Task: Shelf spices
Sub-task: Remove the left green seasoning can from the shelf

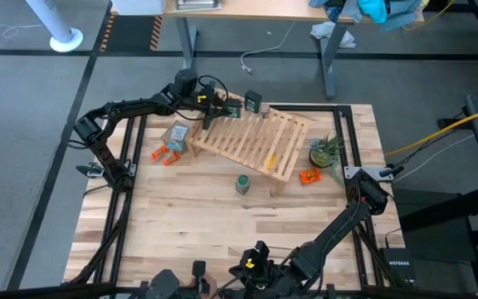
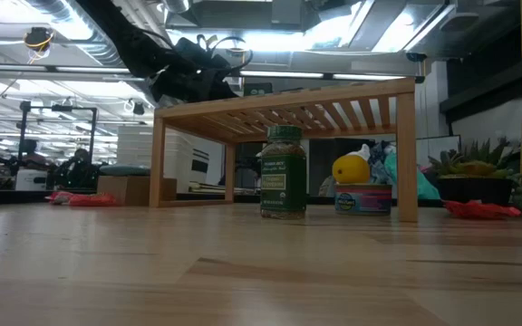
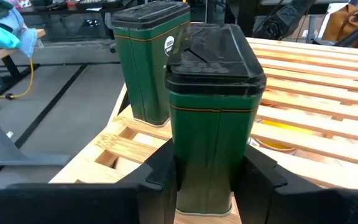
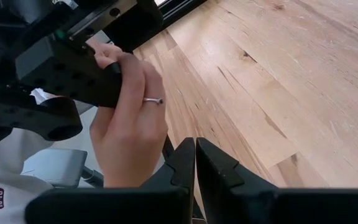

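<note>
The left claw (image 3: 207, 177) grips a dark green squarish jar (image 3: 213, 112) between its fingers (image 3: 160, 174), holding it upright at the far corner of the shelf (image 1: 256, 141); a second squarish jar (image 3: 148, 62) stands just behind it on the slats; the round green jar (image 1: 242, 183) sits on the tabletop (image 1: 222, 224) in front of the shelf; the right claw (image 4: 195, 163), fingers pressed together and empty, waits at the near edge beside a person's hand (image 4: 126, 118).

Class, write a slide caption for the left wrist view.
Left gripper clasps a dark green tin on the shelf, beside another tin.
</note>
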You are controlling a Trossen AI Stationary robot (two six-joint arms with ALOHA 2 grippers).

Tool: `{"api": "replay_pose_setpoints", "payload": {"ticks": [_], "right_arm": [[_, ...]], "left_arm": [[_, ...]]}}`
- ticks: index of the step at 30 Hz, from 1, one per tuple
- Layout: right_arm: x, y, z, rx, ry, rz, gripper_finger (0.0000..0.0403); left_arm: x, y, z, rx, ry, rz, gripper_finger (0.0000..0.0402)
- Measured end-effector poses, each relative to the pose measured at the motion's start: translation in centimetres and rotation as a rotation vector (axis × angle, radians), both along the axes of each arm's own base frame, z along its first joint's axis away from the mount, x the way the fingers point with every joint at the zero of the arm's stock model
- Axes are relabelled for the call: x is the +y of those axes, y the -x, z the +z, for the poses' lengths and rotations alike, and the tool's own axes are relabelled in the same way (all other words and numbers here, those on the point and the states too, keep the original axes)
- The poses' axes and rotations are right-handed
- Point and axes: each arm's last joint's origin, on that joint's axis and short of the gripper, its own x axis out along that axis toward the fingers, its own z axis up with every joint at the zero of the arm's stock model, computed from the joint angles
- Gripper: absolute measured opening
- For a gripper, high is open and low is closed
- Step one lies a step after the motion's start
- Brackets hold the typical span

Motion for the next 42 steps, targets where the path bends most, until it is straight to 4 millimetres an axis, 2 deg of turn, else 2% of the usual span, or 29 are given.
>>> {"api": "replay_pose_setpoints", "payload": {"ticks": [6, 11, 17, 24, 30, 35, 42], "right_arm": [[0.0, 0.0, 0.0, 0.0, 0.0, 0.0, 0.0021], [0.0, 0.0, 0.0, 0.0, 0.0, 0.0, 0.0021], [0.0, 0.0, 0.0, 0.001, -0.001, 0.002, 0.0021], [0.3, 0.1, -0.1, 0.036, -0.039, 0.057, 0.0021], [0.7, 0.4, -0.2, 0.07, -0.076, 0.118, 0.0021], [1.4, 1.1, -0.2, 0.075, -0.079, 0.143, 0.0021], [2.2, 1.8, -0.2, 0.094, -0.092, 0.181, 0.0021]], "left_arm": [[-0.3, 0.2, 0.1, 0.011, 0.053, -0.021, 0.0102], [-1.8, 1.0, 1.4, 0.059, 0.056, -0.053, 0.0102], [-5.4, 2.8, 4.4, 0.115, 0.029, -0.098, 0.0102], [-11.6, 5.4, 5.0, 0.137, -0.044, -0.083, 0.0102], [-16.2, 8.8, 4.3, 0.025, -0.048, -0.018, 0.0102], [-18.9, 11.1, 2.7, -0.059, -0.003, 0.033, 0.0102], [-20.9, 11.5, -0.8, -0.054, 0.079, 0.079, 0.0102]]}}
